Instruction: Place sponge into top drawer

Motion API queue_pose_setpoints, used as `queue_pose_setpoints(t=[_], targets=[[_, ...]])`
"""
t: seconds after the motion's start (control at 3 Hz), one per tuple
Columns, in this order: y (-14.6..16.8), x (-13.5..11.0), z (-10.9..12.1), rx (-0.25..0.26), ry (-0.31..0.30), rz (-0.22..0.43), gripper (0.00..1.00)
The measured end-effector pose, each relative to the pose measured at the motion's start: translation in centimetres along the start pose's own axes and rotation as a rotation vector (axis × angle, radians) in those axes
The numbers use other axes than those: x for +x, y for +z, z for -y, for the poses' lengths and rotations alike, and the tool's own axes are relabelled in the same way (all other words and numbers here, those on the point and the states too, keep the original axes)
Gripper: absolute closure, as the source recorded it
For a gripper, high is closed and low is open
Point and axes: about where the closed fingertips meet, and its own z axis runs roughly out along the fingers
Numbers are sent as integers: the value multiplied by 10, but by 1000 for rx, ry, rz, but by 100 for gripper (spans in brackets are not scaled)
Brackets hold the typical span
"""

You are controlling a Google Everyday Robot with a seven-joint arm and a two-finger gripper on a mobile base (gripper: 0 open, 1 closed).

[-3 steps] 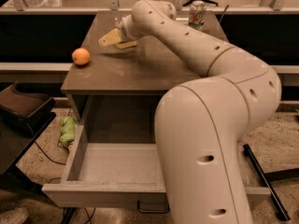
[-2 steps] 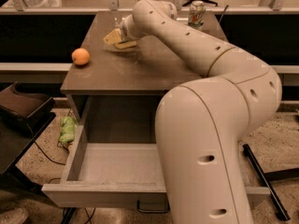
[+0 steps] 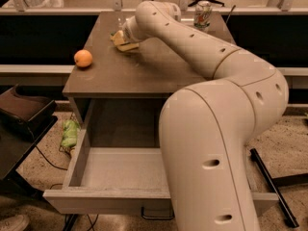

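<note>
- Camera view, item: the sponge (image 3: 127, 45) lies on the cabinet top (image 3: 144, 73), at the far side. It is directly at the gripper (image 3: 121, 36) and partly hidden by it. A sizeable pale yellow part shows.
- Camera view, handling (judgement): the sponge should be light, soft and compressible, and not fragile. It will give under pressure, so a firm pinch across its short width, near the middle, should hold it best. A hold at a corner may let it fold or hang crooked. Its surface looks rough enough that it is unlikely to slip.
- Camera view, end effector: the wrist partly covers the gripper from this side. I cannot tell whether it is apart, together or clamped on the sponge, nor whether the sponge is lifted or resting on the surface.
- Camera view, arm pose: the arm rises from the large near body, bends at the elbow and stretches away across the cabinet top. The wrist is tipped downward over the sponge.
- Camera view, target: the top drawer (image 3: 103, 199) stands pulled out, below the gripper and well toward the camera from it. No objects show in the visible part of its interior, though the arm's body hides the right part.
- Camera view, surroundings: an orange fruit (image 3: 83, 58) sits apart from the gripper, toward the picture's left and nearer the camera. A drinks can (image 3: 202, 14) stands beyond the arm, toward the picture's right.
</note>
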Motion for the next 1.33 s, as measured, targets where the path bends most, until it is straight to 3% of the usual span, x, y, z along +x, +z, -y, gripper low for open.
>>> queue_pose_setpoints(t=[0.33,0.67,1.0,1.33], targets=[[2,2,-2,-3,0,-3,92],[4,3,-3,-5,0,-5,100],[4,-5,-7,-8,-19,-4,100],[-20,-24,2,29,-42,25,100]])
